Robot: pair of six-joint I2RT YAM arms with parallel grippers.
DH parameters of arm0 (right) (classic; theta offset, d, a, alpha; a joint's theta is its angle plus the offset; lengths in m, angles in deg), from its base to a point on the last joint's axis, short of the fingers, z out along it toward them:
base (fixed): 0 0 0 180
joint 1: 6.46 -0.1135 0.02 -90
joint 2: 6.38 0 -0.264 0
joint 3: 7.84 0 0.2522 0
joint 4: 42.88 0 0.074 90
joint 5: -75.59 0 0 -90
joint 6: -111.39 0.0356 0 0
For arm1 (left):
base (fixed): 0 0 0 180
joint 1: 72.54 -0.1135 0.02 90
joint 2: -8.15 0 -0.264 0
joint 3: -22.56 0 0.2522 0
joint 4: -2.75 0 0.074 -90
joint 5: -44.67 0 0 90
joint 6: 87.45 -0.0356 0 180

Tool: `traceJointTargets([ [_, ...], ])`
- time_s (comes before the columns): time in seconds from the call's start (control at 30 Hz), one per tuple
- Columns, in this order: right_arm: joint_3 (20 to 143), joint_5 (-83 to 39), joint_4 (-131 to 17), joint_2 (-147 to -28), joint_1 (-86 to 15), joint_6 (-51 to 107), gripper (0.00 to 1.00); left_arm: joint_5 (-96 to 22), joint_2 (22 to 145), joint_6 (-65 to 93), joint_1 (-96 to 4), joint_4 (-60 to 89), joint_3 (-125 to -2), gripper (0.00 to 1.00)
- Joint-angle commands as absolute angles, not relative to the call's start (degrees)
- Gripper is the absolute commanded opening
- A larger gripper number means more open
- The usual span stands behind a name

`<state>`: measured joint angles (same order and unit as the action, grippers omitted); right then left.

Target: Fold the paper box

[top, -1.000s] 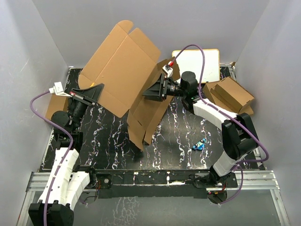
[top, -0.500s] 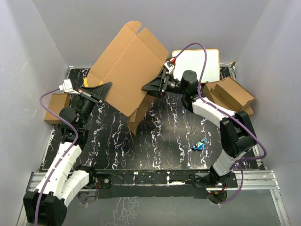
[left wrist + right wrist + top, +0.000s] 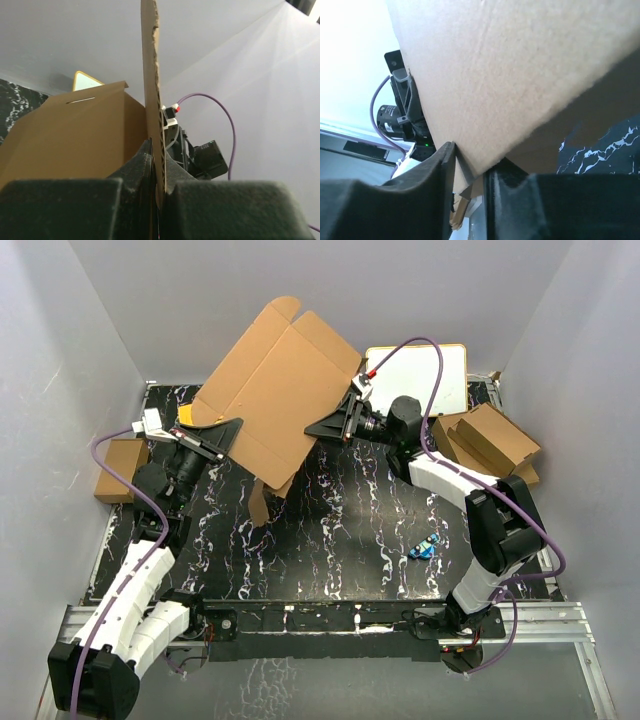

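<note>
The paper box [image 3: 275, 390] is a large flat brown cardboard sheet with flaps, held up in the air and tilted over the back of the table. A flap [image 3: 262, 498] hangs down from its lower edge. My left gripper [image 3: 232, 430] is shut on the sheet's left edge. In the left wrist view the cardboard [image 3: 152, 75] stands edge-on between the pads, gripper [image 3: 159, 170]. My right gripper [image 3: 318, 430] holds the sheet's right edge. In the right wrist view a corner of the box [image 3: 520, 65] sits between the closed-in fingers, gripper [image 3: 472, 167].
A small brown box [image 3: 118, 465] lies at the left edge of the black marbled table [image 3: 350, 530]. A white board with a yellow rim [image 3: 420, 375] lies at the back right. Folded cardboard pieces [image 3: 490, 440] are stacked at the right. A small blue object [image 3: 424, 546] lies front right.
The box has been lifted and swung flatter, its hanging part drawn up and left. My right gripper's fingers have closed onto its right edge. The left arm has moved right.
</note>
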<state>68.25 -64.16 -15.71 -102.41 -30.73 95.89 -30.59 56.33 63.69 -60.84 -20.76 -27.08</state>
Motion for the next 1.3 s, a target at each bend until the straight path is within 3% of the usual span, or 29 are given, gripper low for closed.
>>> traceJointTargets([
  [0.0, 67.21, -63.82, -10.8, -99.97, -30.74, 96.13, 0.22, -28.88, 56.02, 59.57, -60.38, -18.68, -29.04, 0.0],
  [0.13, 65.99, -63.24, -12.32, -99.63, -30.26, 96.01, 0.08, -27.98, 56.49, 56.78, -60.34, -16.68, -29.97, 0.0],
  [0.3, 64.07, -62.53, -12.03, -99.29, -29.62, 97.78, 0.08, -26.23, 57.46, 54.63, -60.28, -16.17, -31.01, 0.0],
  [0.33, 63.63, -62.37, -11.77, -99.15, -29.38, 98.03, 0.11, -25.99, 57.53, 54.47, -60.31, -16.11, -31.19, 0.0],
  [0.4, 62.81, -62.22, -11.23, -98.87, -28.56, 98.37, 0.33, -25.19, 57.61, 54.16, -60.33, -15.65, -31.71, 0.0],
  [0.47, 62.31, -61.93, -10.98, -98.48, -27.35, 98.62, 0.44, -24.09, 57.86, 54.25, -60.37, -15.4, -32.17, 0.0],
  [0.53, 61.94, -61.64, -10.26, -98.22, -26.03, 99.16, 0.51, -22.56, 57.98, 54.6, -60.34, -15.23, -32.31, 0.0],
  [0.7, 61.38, -61.12, -9.73, -97.93, -22.92, 99.92, 0.52, -20.32, 57.56, 55.92, -60.29, -15.74, -31.68, 0.0],
  [1.07, 63.54, -61.04, -10.85, -99.73, -20.16, 100.32, 0.51, -17.06, 57.6, 57.5, -60.31, -15.93, -33.0, 0.0],
  [1.17, 63.76, -61.08, -10.84, -99.73, -19.95, 100.24, 0.42, -17.21, 57.38, 57.07, -60.3, -15.26, -32.98, 0.0],
  [1.27, 63.5, -61.1, -10.22, -99.78, -19.96, 100.14, 0.25, -17.38, 57.42, 56.99, -60.35, -15.29, -33.03, 0.0],
])
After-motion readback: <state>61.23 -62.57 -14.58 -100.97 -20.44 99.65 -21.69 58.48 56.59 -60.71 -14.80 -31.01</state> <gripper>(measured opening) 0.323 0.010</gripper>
